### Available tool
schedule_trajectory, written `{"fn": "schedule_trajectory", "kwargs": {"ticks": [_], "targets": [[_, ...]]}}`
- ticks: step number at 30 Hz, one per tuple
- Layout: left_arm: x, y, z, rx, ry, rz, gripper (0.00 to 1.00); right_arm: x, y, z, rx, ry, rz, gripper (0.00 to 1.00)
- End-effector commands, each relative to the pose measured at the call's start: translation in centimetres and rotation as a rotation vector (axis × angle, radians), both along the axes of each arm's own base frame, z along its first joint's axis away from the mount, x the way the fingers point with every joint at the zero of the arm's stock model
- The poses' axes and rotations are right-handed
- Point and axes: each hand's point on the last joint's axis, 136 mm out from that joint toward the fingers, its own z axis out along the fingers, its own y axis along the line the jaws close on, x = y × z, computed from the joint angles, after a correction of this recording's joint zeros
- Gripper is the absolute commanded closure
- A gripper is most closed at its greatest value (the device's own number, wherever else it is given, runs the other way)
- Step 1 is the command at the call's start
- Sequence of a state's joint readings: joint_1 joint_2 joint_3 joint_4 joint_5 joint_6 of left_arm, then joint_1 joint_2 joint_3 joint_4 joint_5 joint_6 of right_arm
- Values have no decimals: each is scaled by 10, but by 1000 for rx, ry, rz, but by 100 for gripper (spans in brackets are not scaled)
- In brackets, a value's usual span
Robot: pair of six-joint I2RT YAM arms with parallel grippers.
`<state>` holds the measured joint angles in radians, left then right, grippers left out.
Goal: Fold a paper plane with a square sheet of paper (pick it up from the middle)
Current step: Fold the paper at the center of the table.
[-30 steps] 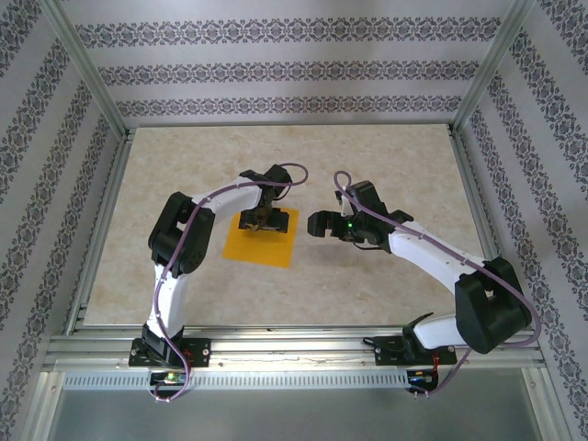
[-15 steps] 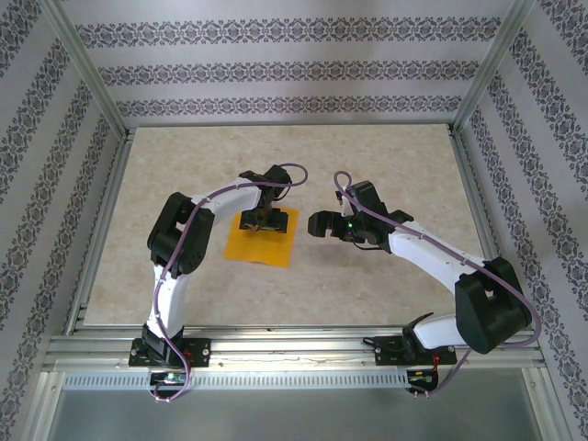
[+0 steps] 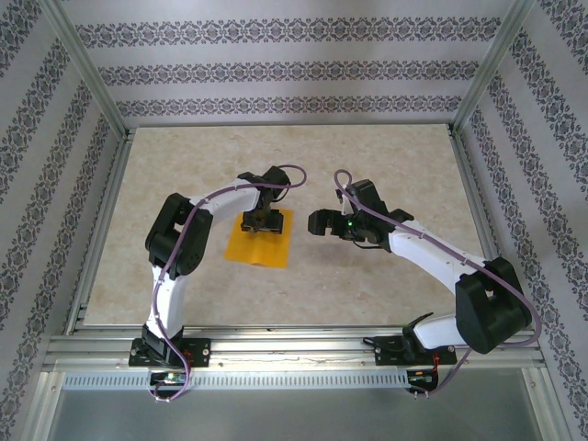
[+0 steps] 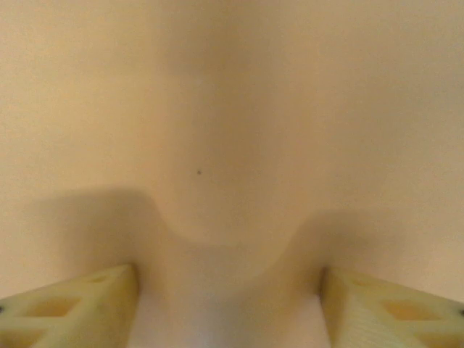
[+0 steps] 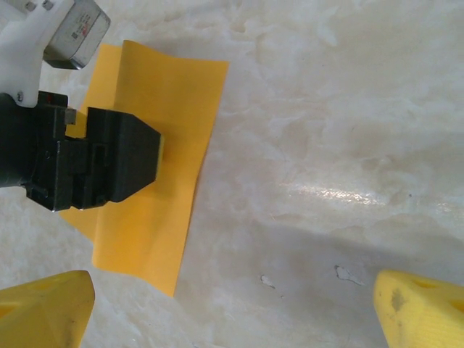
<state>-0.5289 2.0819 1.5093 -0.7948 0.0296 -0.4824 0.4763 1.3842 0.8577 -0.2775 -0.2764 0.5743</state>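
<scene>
Orange square sheet of paper (image 3: 260,246) is lying on the table (image 3: 386,165), a bend showing; all the folding is waiting. Left tool (image 3: 262,221) is pressing down mid-sheet, fingers (image 4: 80,304) part-spread, nothing pinched yet. Right tool (image 3: 317,223) is hovering just beside the sheet, spread wide. Left wrist view is showing paper humping up between the fingers; top view is not resolving that.

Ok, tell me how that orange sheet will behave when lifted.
Probably floppy: the square sheet of paper bows up between the fingers of the left gripper. Likely very light, being so thin on the table; its free edges may droop.
</scene>
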Motion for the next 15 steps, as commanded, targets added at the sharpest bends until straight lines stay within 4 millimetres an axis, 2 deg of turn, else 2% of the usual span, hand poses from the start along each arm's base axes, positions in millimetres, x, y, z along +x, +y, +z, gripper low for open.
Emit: {"fn": "schedule_trajectory", "kwargs": {"ticks": [1,3,9,15], "targets": [[-17,5,-9,17,47,-4,42,4,0,7,-12,-24,-24,2],[-14,7,-4,21,22,6,43,5,-4,7,-25,-30,-44,2],[-7,1,12,-21,-31,2,60,9,-22,11,-64,-69,-133,2],[-3,-4,29,-62,-69,14,62,11,-49,14,-91,-99,-253,2]]}}
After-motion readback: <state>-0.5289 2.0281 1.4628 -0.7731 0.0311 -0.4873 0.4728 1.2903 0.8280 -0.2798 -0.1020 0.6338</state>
